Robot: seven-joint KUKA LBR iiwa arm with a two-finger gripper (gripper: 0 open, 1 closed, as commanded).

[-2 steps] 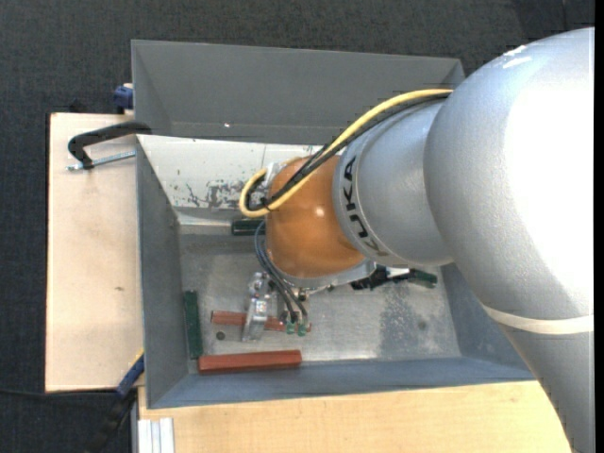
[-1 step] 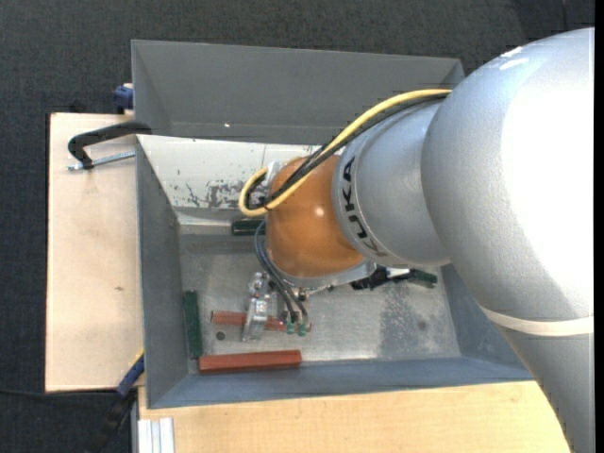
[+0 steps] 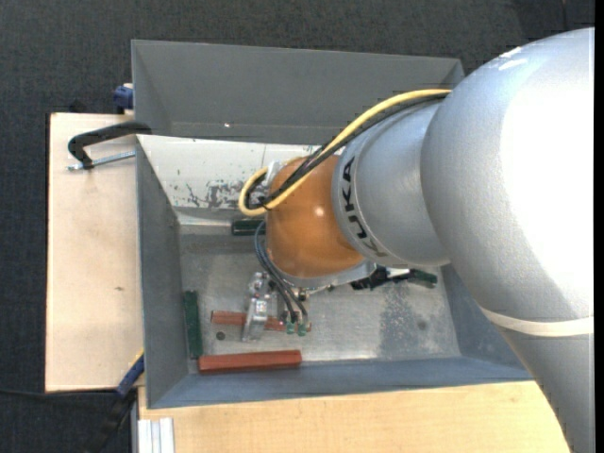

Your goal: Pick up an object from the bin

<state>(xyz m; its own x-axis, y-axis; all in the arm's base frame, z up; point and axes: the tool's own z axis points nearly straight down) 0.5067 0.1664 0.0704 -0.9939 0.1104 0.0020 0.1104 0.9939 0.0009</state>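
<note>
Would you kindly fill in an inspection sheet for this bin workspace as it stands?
Surface: grey bin floor, scuffed.
Job's things: small red-brown piece left of centre; long red-brown bar along the near wall; dark green stick by the left wall.
Clutter: dark thing at the back wall; white-and-green thing under the arm.
Grippers: pincer low over the floor, at the small piece.
Cables: yellow cable looping over the orange wrist cover.
Surroundings: dark floor beyond the bin.

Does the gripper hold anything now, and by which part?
Cannot be told: the gripper is down over a small red stick near the left wall of the bin.
</note>
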